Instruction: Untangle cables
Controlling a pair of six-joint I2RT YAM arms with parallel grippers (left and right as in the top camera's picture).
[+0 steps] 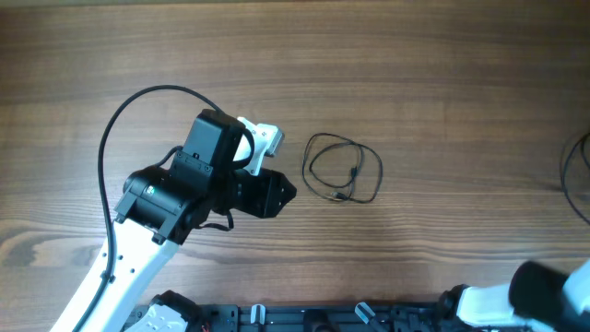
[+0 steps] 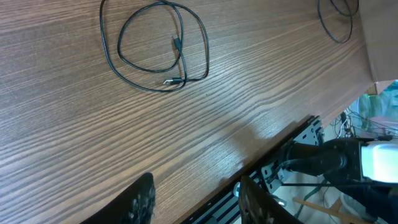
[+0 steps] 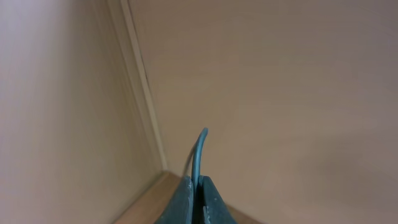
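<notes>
So my left gripper point(image 2: 199, 208) was hanging over the wooden table point(image 1: 295, 55) with its fingers point(image 2: 140, 200) spread and nothing between them, just bare wood. The cable point(image 1: 354, 173) sat just to the right of it, flat on the table in a small loose coil. Its two tiny plug ends lay toward the near side of the coil, where the wire crossed over itself. My take: the right way in was to go for one plug end or the strand right beside it, not the crossing. Grabbing where strands overlap would probably pinch two at once and drag the whole tangle along. The wire was so thin and flat on the wood that I figured I'd have to come down almost onto the surface and close slowly. Nothing sat between me and the coil, so the approach looked free. Further right, well apart, a thin dark loop point(image 1: 564, 171) was cut off by the edge of the overhead view, so I couldn't tell much about it. My right gripper point(image 3: 198, 185) was off by the near right corner, fingers pressed together and aimed at a plain wall. A teal sliver point(image 3: 200, 146) poked up from between them, no idea what.
</notes>
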